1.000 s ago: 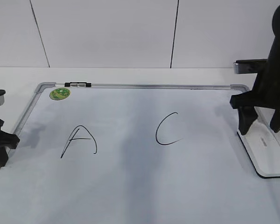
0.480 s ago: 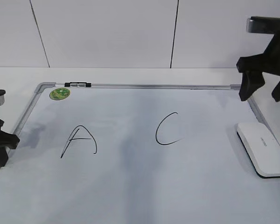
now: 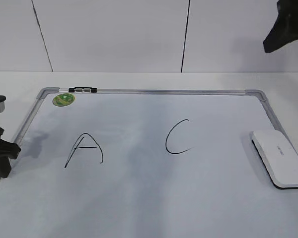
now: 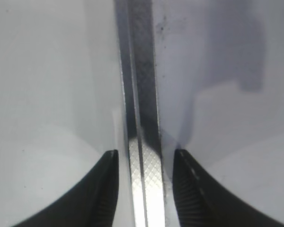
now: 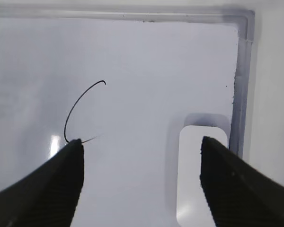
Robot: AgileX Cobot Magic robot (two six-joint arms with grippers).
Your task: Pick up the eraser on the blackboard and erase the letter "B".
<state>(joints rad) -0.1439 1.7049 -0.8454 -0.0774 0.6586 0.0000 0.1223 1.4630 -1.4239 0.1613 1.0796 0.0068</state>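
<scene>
The white eraser point(image 3: 279, 158) lies flat on the blackboard point(image 3: 139, 198) by its right frame; it also shows in the right wrist view point(image 5: 194, 175). No letter "B" shows; only a faint grey smear lies between the "A" point(image 3: 84, 148) and the "C" point(image 3: 178, 138). My right gripper point(image 3: 288, 48) is open and empty, high above the board's far right corner; in its wrist view point(image 5: 140, 142) the eraser lies below the right finger. My left gripper point(image 3: 2, 148) is open, and its fingers straddle the board's left frame point(image 4: 144, 189) without touching it.
A round green sticker point(image 3: 63, 99) sits in the board's far left corner. A small black-and-clear clip point(image 3: 83, 90) sits on the top frame. The grey frame's right side point(image 5: 240, 94) runs just right of the eraser. A white table and wall surround the board.
My right gripper has risen from around the eraser to high at the top right, open. The eraser stays lying where it was. The left gripper has not moved.
</scene>
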